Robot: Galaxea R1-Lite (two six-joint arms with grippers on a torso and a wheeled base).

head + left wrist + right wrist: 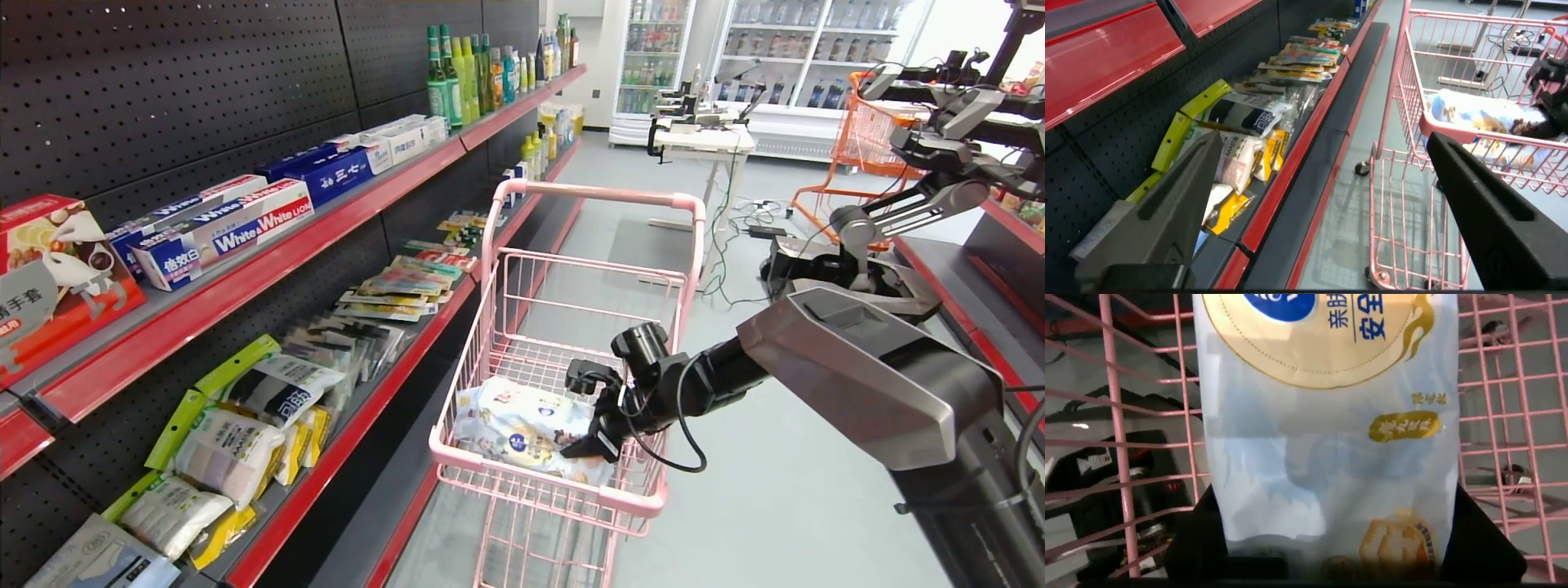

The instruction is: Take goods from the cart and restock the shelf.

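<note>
On the far left a shelf (326, 237) with red edges runs along the wall. Its upper board carries a red box (57, 278) nearest, then long toothpaste boxes (237, 220), and green bottles (457, 69) at the far end. The lower board (367, 408) holds white and yellow bags (229, 449) at the near end and flat packets (400, 286) farther along.

The left gripper (1324, 139) hangs low in the aisle, facing the near end of the lower board and the cart's left side. Its jaws are spread wide with nothing between them.

To the right of the shelf, just beside it, stands a pink wire cart (571, 194). A soft white and blue pack (514, 420) lies flat in the basket against its near wall.

The right gripper (600, 445) reaches in over the cart's right side and sits on the right end of the pack. The pack lies between its jaws, but I cannot tell whether they press on it or only stand beside it.

Far off to the right are a white table (706, 139), glass-door fridges (653, 49) and an orange cart (865, 131).
</note>
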